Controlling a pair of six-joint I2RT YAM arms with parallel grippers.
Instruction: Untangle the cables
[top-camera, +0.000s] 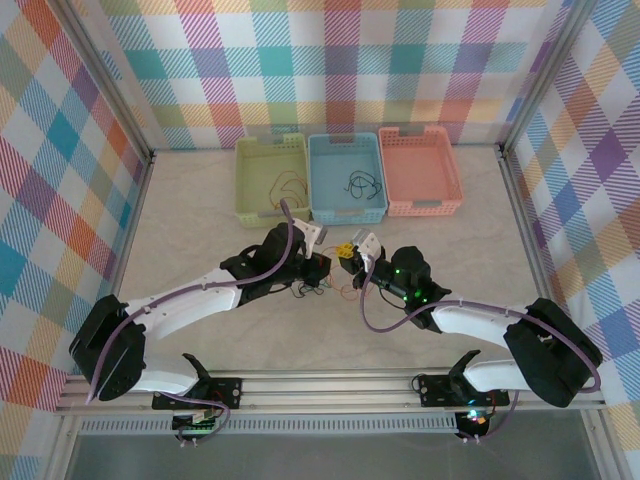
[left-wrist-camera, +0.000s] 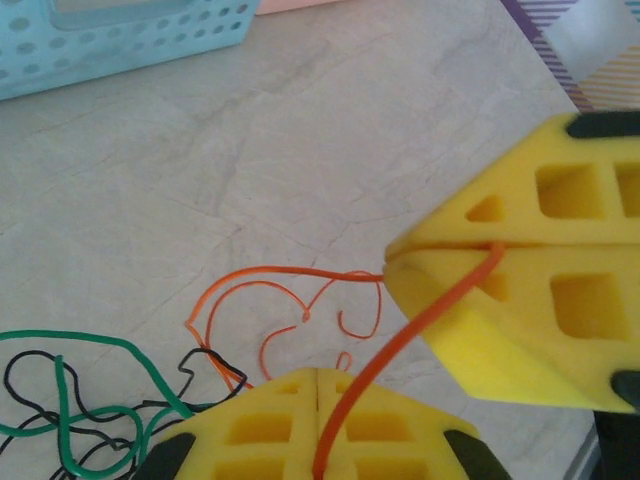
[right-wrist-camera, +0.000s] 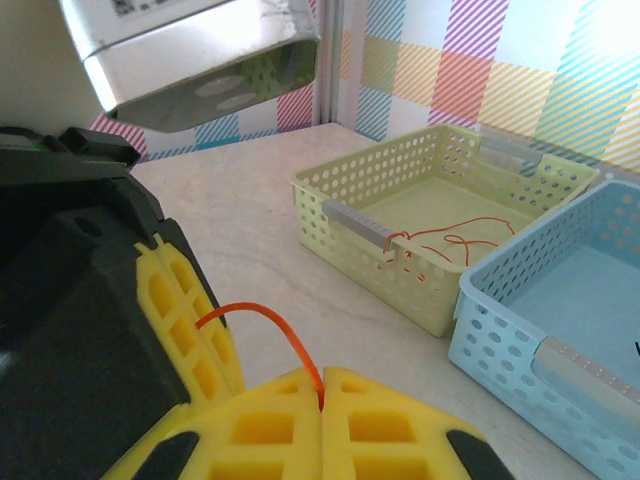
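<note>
Seen from the left wrist, a thin orange cable (left-wrist-camera: 440, 305) stretches from 6 toward 3 o'clock, pinched at both ends. Its tail curls flat on the desk (left-wrist-camera: 300, 150). At 7 o'clock a green cable (left-wrist-camera: 100, 340) and a black cable (left-wrist-camera: 30, 353) lie tangled together.

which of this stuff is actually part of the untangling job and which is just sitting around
Job:
- orange cable, pinched by left claw and right claw
- green and black cables, tangled on the table

Lying about:
- green basket
- blue basket
- pink basket
</note>
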